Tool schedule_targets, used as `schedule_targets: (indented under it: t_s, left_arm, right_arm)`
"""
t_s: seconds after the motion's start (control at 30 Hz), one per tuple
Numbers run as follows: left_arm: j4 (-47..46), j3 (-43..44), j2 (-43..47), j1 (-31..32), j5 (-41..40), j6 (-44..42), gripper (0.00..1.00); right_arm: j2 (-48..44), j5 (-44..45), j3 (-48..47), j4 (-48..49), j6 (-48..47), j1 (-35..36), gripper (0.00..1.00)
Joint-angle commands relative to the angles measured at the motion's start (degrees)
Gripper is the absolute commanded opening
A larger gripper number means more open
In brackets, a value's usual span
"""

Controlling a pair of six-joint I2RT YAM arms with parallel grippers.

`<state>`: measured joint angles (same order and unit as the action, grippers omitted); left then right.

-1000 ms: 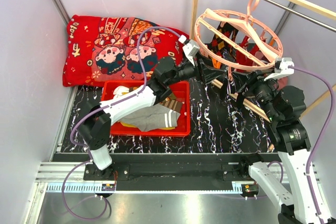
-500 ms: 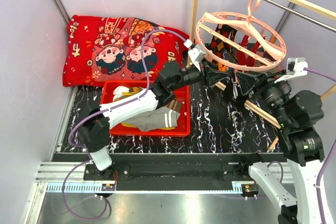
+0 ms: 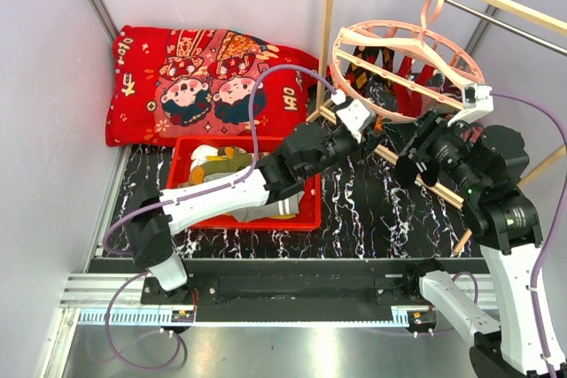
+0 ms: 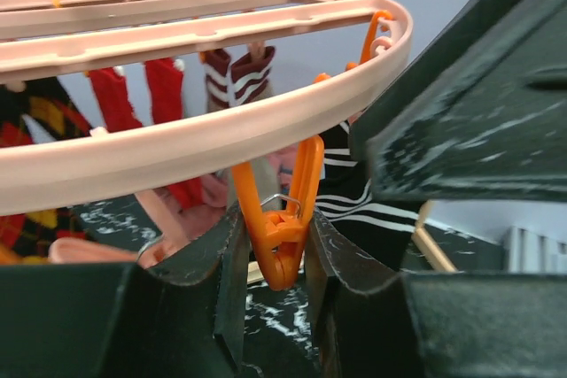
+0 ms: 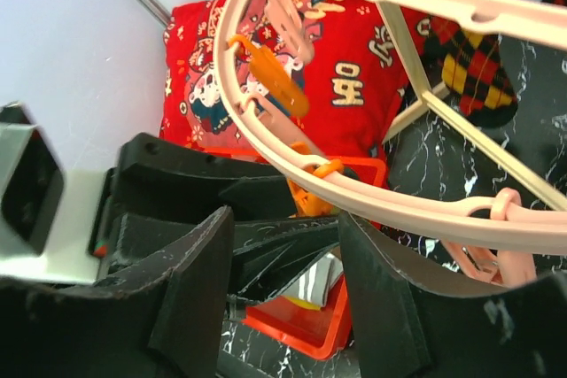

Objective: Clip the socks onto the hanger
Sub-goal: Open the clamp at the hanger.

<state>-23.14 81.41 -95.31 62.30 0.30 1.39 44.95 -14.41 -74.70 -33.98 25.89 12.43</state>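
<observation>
left gripper point(image 4: 275, 258): narrow, pinches small orange plastic clip point(image 4: 282, 219) from both sides
orange clip: hangs from rim of round pale-pink plastic ring hanger point(image 4: 177, 143); lower end partly hidden between fingers
right gripper point(image 5: 288, 250): fingers part-way apart; dark folds in gap, sock or other arm unclear; grip cannot be told
black sock with white stripes point(image 4: 359, 192): just behind clip, top cut off by black gripper body
red socks point(image 4: 164, 95), argyle sock point(image 5: 465, 59): hang under hanger, holding clips hard to make out
red plastic bin point(image 3: 306, 219): loose socks point(image 3: 217, 165) inside, mostly covered by left arm
</observation>
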Motion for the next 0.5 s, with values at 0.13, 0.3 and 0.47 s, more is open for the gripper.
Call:
schedule_targets:
  t_s: [0.13, 0.3, 0.47]
  left_arm:
    - [0.6, 3.6, -0.1, 3.2, -7.0, -8.1, 0.04]
    - [0.4, 4.0, -0.5, 4.8, -8.8, -10.7, 0.04]
    - [0.3, 4.1, -1.4, 6.0, -10.1, -12.4, 0.04]
  right_arm:
    - [-0.3, 7.4, 1.7, 0.5, 3.7, 0.1, 0.58]
    - [-0.3, 9.0, 3.9, 3.2, 5.2, 0.1, 0.53]
    - [-0.1, 9.2, 4.5, 6.1, 6.5, 0.1, 0.49]
